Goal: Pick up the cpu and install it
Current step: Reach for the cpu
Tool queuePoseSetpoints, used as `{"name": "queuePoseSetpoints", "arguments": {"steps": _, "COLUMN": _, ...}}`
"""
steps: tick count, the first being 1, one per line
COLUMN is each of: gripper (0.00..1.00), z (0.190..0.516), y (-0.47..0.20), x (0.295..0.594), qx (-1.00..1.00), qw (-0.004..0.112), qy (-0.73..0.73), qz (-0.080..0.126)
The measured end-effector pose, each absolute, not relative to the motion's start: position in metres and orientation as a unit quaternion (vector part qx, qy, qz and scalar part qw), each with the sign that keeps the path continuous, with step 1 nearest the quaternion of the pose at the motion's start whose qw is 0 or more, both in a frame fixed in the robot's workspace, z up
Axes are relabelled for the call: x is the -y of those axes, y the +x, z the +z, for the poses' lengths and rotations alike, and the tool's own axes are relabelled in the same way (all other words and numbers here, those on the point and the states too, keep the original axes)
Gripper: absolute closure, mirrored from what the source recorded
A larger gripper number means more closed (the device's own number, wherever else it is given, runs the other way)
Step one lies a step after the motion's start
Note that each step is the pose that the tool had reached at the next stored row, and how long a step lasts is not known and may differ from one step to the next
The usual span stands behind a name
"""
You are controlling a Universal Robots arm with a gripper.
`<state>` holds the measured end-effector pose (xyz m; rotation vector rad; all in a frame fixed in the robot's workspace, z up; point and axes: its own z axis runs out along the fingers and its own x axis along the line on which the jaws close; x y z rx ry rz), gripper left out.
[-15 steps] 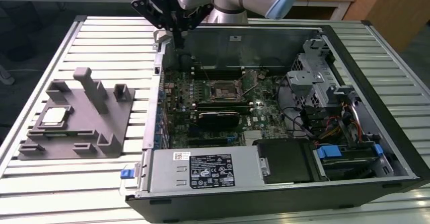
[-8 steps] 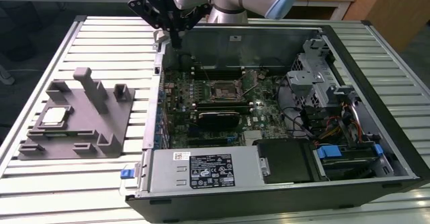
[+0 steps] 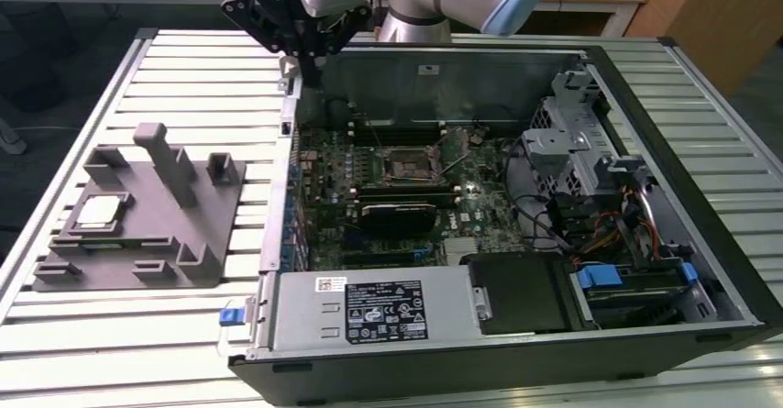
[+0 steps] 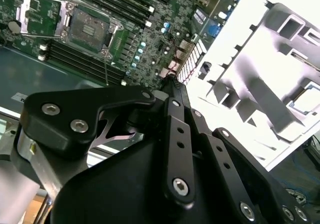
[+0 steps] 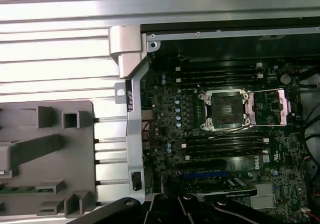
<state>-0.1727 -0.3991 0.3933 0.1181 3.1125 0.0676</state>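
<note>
- The claw (image 3: 314,58) hangs above the wall of the open case (image 3: 453,78), upper centre-left in the exterior view. It looks drawn shut to a point and grips nothing. The second wrist view shows its tip (image 4: 171,79) closed in the same way.
- The cpu (image 3: 101,211) lies flat, metal face up, in a shallow seat of the grey fixture (image 3: 183,234) at the exterior view's left, well apart from the claw. The seat likely holds it square for a grab from above. The chip (image 4: 307,96) also shows in the second wrist view.
- The case lies on its side on the slatted table (image 3: 123,335) with its panel off, so the board faces up for a reach from above.
- The socket (image 3: 410,162) at mid-board is empty. In the first wrist view its cover plate (image 5: 272,106) is swung back beside the socket (image 5: 223,108), seemingly left open to take the chip.
- The case also holds a power supply (image 3: 367,312) at lower centre, a drive cage (image 3: 575,133) at right, and cables (image 3: 612,234) below the cage.
- The chip has not yet been picked up.
</note>
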Motion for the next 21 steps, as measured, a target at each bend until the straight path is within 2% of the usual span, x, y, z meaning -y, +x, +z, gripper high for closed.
{"name": "queuePoseSetpoints", "arguments": {"steps": 21, "gripper": 0.89, "z": 0.393, "y": -0.211, "x": 0.399, "qx": -0.999, "qw": 0.013, "qy": 0.038, "qz": 0.022}}
